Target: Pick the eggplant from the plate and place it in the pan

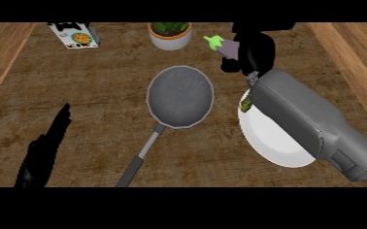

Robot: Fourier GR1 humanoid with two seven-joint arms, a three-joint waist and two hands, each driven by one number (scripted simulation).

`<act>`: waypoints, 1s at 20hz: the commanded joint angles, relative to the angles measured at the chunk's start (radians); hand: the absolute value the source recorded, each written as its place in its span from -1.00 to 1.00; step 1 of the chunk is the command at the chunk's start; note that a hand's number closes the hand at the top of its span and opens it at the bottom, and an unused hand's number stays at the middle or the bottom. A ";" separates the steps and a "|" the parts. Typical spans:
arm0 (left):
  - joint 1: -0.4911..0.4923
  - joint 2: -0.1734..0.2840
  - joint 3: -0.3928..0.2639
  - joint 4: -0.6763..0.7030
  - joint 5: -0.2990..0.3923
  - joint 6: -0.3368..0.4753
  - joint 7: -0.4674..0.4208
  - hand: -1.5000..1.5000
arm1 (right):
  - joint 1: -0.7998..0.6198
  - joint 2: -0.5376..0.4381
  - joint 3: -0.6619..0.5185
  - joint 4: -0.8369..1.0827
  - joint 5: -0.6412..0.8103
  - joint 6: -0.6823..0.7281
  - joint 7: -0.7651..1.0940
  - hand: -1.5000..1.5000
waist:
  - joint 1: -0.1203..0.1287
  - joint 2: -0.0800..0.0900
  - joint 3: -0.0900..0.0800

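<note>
One eggplant (pixel 228 47) sits clamped in my right hand (pixel 251 53), up and right of the pan (pixel 180 97), its stem pointing toward the potted plant.

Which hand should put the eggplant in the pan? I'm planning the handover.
Right: the right hand already holds the eggplant beside the pan. The left hand rests open, far left.

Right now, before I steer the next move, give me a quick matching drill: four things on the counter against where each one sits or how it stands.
Things:
1 eggplant
2 pan
3 plate
4 left hand

States:
A open, at the lower left
B grey, at the counter's middle
C white, under the right forearm
D held in the right hand

Pairs: 1-D, 2-B, 3-C, 4-A
</note>
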State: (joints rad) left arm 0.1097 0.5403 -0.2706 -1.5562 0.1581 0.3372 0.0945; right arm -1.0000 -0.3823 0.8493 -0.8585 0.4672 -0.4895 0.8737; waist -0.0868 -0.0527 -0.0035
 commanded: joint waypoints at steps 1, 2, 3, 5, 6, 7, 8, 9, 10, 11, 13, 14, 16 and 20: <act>-0.017 0.009 0.007 -0.052 0.000 -0.006 0.030 0.00 | 0.059 -0.007 0.013 -0.211 0.065 -0.066 0.144 1.00 | 0.027 0.025 0.003; -0.029 -0.013 -0.018 -0.063 -0.028 0.017 0.048 0.00 | 0.064 -0.040 -0.005 -0.265 0.071 -0.060 0.147 1.00 | 0.034 0.030 0.004; -0.011 0.003 -0.006 -0.076 -0.010 -0.012 0.037 0.00 | 0.102 -0.042 -0.003 -0.311 0.089 -0.062 0.171 1.00 | 0.046 0.034 0.003; -0.026 -0.005 -0.009 -0.057 -0.031 -0.026 0.022 0.00 | 0.092 -0.028 -0.048 -0.324 0.108 -0.022 0.208 1.00 | 0.069 0.044 0.003; -0.097 -0.055 -0.032 -0.004 -0.037 -0.021 0.039 0.00 | 0.088 0.019 -0.062 -0.307 0.115 -0.054 0.210 1.00 | 0.066 0.048 0.003; -0.091 -0.039 -0.012 -0.013 -0.048 -0.022 0.037 0.00 | 0.116 0.047 -0.074 -0.258 0.130 -0.065 0.180 1.00 | 0.080 0.051 0.003; -0.095 -0.029 -0.007 -0.014 -0.038 -0.047 0.038 0.00 | 0.119 0.089 -0.088 -0.205 0.152 -0.110 0.170 1.00 | 0.087 0.053 0.004; -0.067 -0.020 0.012 -0.025 -0.033 -0.054 0.005 0.00 | 0.084 0.100 -0.120 -0.218 0.142 -0.064 0.179 1.00 | 0.091 0.052 0.003; -0.106 -0.040 -0.012 -0.043 -0.065 -0.022 0.061 0.00 | 0.048 0.134 -0.145 -0.196 0.119 -0.028 0.187 1.00 | 0.093 0.053 0.004; -0.100 -0.075 -0.034 -0.018 -0.076 -0.020 0.033 0.00 | 0.071 0.149 -0.181 -0.111 0.096 -0.091 0.082 1.00 | 0.099 0.057 0.004; -0.100 -0.069 -0.022 -0.036 -0.071 -0.038 0.041 0.00 | 0.044 0.238 -0.193 0.022 0.112 -0.100 0.040 1.00 | 0.111 0.059 0.004; -0.092 -0.054 -0.006 -0.017 -0.070 -0.054 0.027 0.00 | 0.056 0.237 -0.223 0.079 0.084 -0.118 -0.046 1.00 | 0.114 0.061 0.004; -0.056 -0.048 0.003 -0.024 -0.070 -0.064 0.006 0.00 | 0.020 0.281 -0.255 0.163 0.064 -0.082 -0.072 1.00 | 0.118 0.061 0.004; -0.131 -0.073 0.011 0.047 -0.069 -0.089 -0.029 0.00 | -0.064 0.346 -0.280 0.366 0.050 -0.017 -0.136 1.00 | 0.132 0.070 0.003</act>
State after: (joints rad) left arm 0.0057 0.4772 -0.2732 -1.5543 0.0922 0.2696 0.1045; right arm -0.9961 -0.1052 0.6050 -0.6551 0.5307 -0.5510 0.7888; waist 0.0331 0.0120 0.0001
